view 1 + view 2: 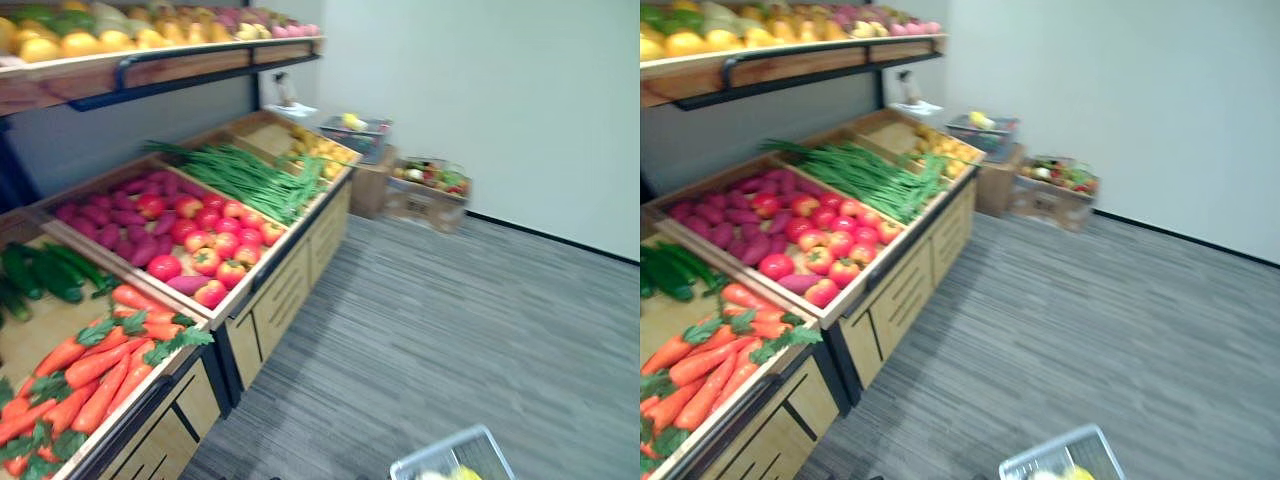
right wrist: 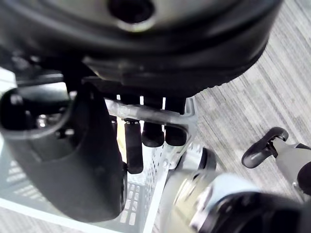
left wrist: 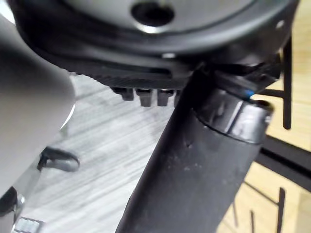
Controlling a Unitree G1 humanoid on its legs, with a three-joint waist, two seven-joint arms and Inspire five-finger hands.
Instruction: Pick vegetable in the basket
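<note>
Right hand [image 2: 68, 160] fingers [image 2: 134, 151] round basket [image 2: 140, 213] rim, carrots [image 1: 100, 375] (on stand [image 1: 272, 310]) well apart

Both eye views share the produce stand [image 1: 285, 295]; close wrist views seemingly face the floor [image 3: 107, 145].

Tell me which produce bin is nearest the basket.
The carrot bin, at the stand's near end: orange carrots with green tops, closest to the white basket. Tomatoes and green stalks lie farther back.
</note>
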